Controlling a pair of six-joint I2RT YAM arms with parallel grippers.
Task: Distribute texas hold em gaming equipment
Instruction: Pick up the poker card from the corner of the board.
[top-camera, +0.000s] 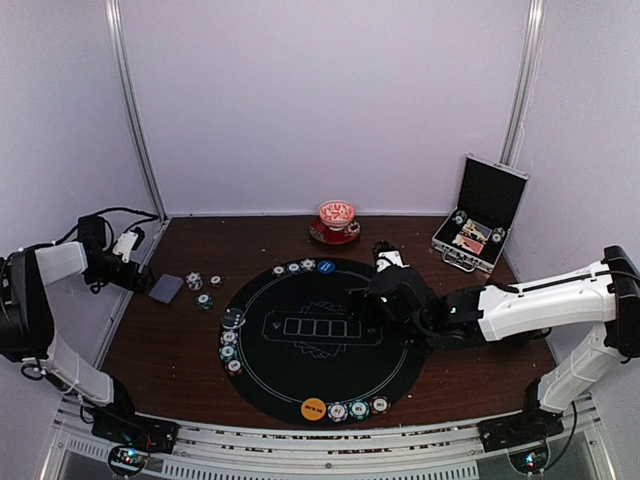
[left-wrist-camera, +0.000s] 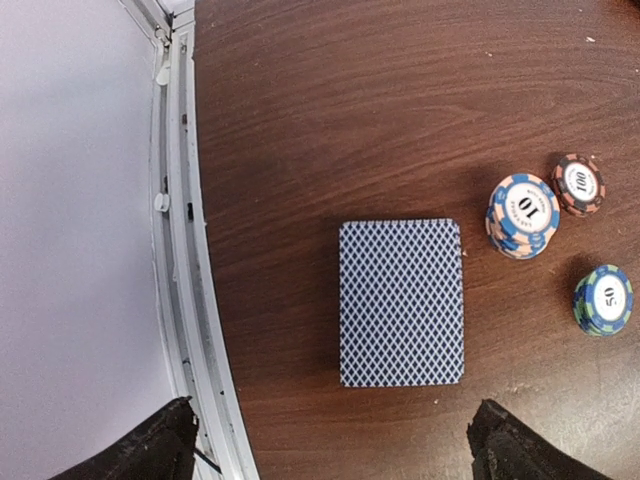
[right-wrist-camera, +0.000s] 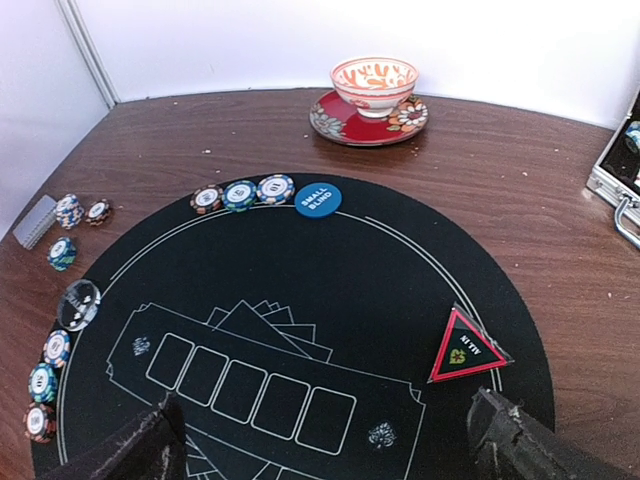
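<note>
- Top view: we find striped-edge poker chips set at 3 spots on the round black mat, alongside a blue button disc and an orange button disc. The job looks part done.
- Left wrist: the left gripper hangs wide open and empty over the undealt grey-blue-backed card deck, with 3 chip stacks beside it.
- Right wrist: the right gripper gapes empty above the mat, where we see no cards dealt.
</note>
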